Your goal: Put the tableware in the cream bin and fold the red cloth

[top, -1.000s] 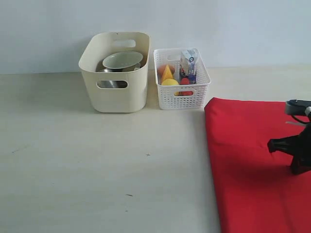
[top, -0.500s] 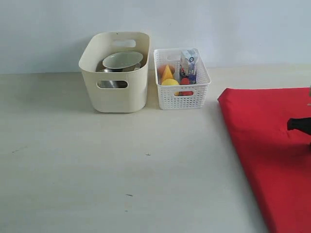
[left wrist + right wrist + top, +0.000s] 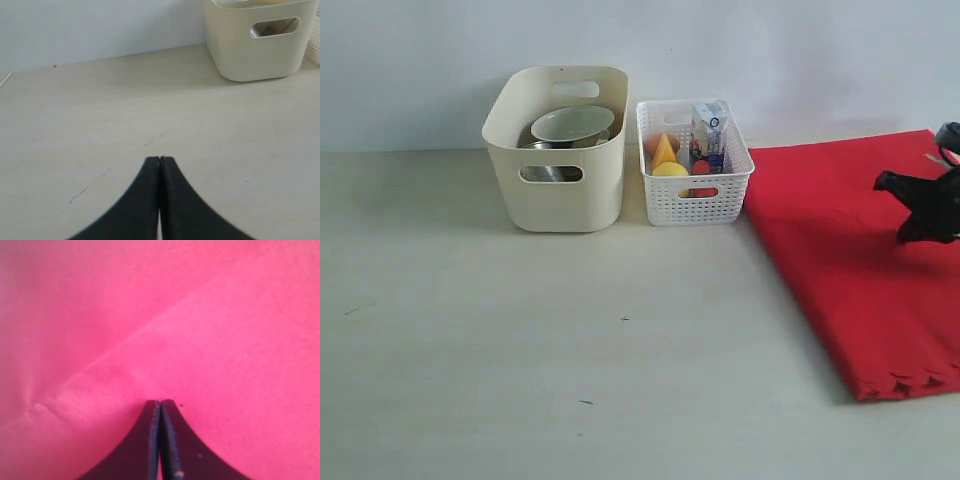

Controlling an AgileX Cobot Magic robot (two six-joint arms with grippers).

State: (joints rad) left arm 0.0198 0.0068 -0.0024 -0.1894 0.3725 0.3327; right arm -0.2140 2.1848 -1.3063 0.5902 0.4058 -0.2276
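We see lots of bare table point(image 3: 500, 340) in front and on the left, with room to move. At the back, the cream bin point(image 3: 556, 200) and the white basket point(image 3: 695, 203) stand just beside each other with only a thin gap between them. The red cloth point(image 3: 840, 250) lies flat on the right, near the basket. The right gripper point(image 3: 880, 182) is over it.

Desk point(image 3: 520, 330): pale matte top with a few small dark specks and scuffs, running back to a light wall. Three things rest directly on it.

Cream bin point(image 3: 557, 190): upright at the back, left of centre.

White basket point(image 3: 695, 195): just beside the bin on its right, with a narrow gap between them.

Red cloth point(image 3: 850, 260): spread flat over the right side. Its left corner lies right at the basket's base; contact cannot be told. Its near edge is scalloped, and it runs out of view on the right.
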